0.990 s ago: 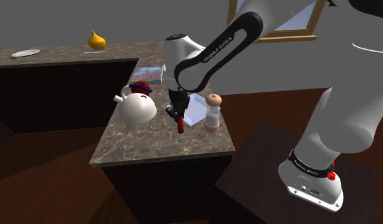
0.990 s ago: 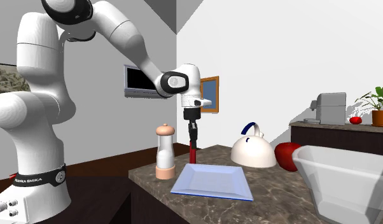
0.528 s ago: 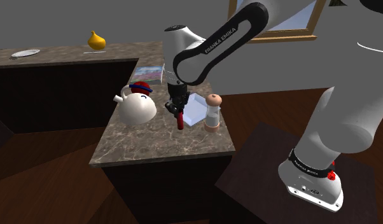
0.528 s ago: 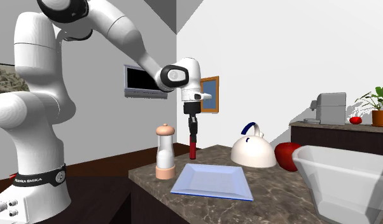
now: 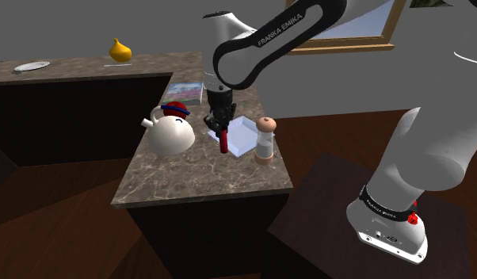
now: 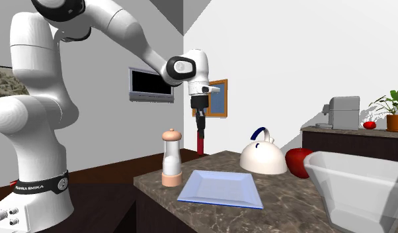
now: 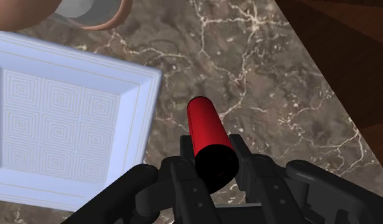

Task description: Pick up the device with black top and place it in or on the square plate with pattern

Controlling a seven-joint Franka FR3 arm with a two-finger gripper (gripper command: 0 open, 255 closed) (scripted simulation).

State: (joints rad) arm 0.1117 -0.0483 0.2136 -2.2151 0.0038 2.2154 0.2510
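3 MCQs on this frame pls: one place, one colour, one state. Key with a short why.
1. Where is the red device relative to the square plate?
A. lying in it
B. in the air beside it, over the counter
C. under it
2. What colour is the handle of the kettle?
A. blue
B. green
C. yellow
3. What is the gripper doing?
A. open and empty
B. shut on nothing
C. shut on the red device
Key: 1 B, the wrist view shows counter beneath it and the plate to one side; 2 A, a blue arc sits over the white body; 3 C, both fingers clasp the cylinder.
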